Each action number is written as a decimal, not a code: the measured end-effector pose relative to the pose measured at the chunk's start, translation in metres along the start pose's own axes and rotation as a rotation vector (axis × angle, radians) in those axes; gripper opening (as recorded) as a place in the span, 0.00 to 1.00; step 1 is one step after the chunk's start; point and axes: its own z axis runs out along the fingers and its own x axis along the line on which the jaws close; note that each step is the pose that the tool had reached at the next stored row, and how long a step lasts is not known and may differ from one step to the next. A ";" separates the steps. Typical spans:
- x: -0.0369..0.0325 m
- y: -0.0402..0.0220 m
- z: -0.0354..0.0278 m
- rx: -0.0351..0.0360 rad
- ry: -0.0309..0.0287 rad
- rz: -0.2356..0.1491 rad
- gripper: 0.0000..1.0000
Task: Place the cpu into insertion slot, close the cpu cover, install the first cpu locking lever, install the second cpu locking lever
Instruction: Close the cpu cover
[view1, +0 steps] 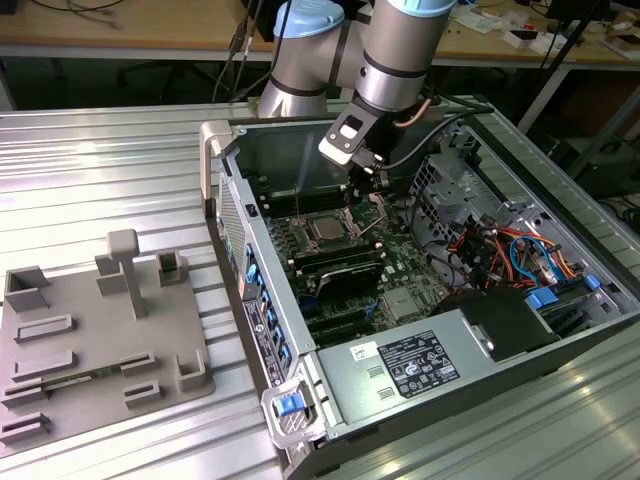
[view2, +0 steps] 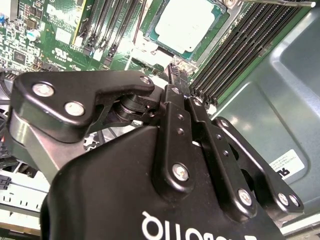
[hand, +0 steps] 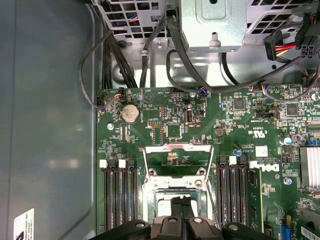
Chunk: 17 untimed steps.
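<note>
The cpu (view1: 325, 228) lies flat in the insertion slot on the motherboard, its dull silver top facing up (view2: 187, 22). In the first wrist view the cpu (hand: 167, 206) is partly hidden behind the fingers. The cpu cover (hand: 177, 148), a thin shiny frame with an open window, is swung back off the slot and lies over the board. My gripper (view1: 374, 192) hangs just above the slot's edge on the cover's side. Its black fingers are shut together with nothing between them (hand: 182, 206) (view2: 177, 72). A thin locking lever (view1: 302, 195) stands upright beside the slot.
The open computer case (view1: 225, 190) rests on a ribbed metal table. Memory slots (hand: 117, 195) flank the slot on both sides. Black cables (hand: 107, 55) and a metal drive cage (hand: 212, 20) sit beyond the board. A grey parts fixture (view1: 100, 340) stands at the exterior view's left.
</note>
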 end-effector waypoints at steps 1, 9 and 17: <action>0.0000 0.0000 -0.0001 0.0001 -0.0001 0.000 0.11; 0.0001 0.0021 -0.0074 0.0001 0.0001 0.000 0.11; 0.0004 0.0203 -0.0064 0.0020 0.0000 0.000 0.11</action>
